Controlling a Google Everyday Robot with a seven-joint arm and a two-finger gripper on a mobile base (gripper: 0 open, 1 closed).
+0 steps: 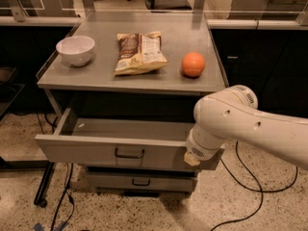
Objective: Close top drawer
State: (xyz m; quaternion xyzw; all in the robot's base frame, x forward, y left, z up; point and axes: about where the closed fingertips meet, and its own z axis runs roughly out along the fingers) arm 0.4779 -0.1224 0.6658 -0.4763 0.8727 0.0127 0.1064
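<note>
Now end effector [192, 158] at R of top drawer [91, 147].

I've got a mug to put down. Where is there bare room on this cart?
On the cart top, the back strip behind the bowl, chip bag and orange is bare, as is the front-left corner before the bowl. The middle row is crowded. The top drawer floor shows bare on the left; the gripper sits at its front's right end.

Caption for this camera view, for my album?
Robot gripper at the open top drawer front, right of its handle; bowl, chip bag, orange on top.
</note>
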